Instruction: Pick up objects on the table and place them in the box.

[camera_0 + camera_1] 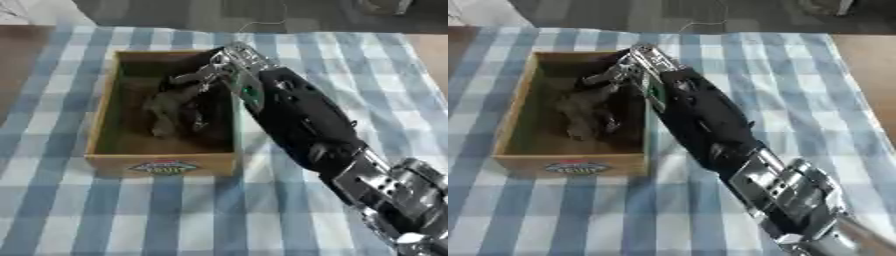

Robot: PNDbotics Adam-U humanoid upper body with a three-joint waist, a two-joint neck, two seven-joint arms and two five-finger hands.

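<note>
The wooden box (103, 125) stands open on the checked cloth, left of centre, with a label on its near wall. My right arm (302, 117) reaches in from the lower right, over the box's right wall. Its hand (199, 82) hangs inside the box, low over the floor. Under the hand there is a dark grey mass (579, 112) on the box floor. I cannot tell where the hand ends and an object begins, nor whether anything is held. My left hand shows in neither view.
A blue and white checked cloth (175, 210) covers the table. Bare brown tabletop (868, 60) shows at the right and far left edges. A thin cable (258, 22) lies past the far edge of the cloth.
</note>
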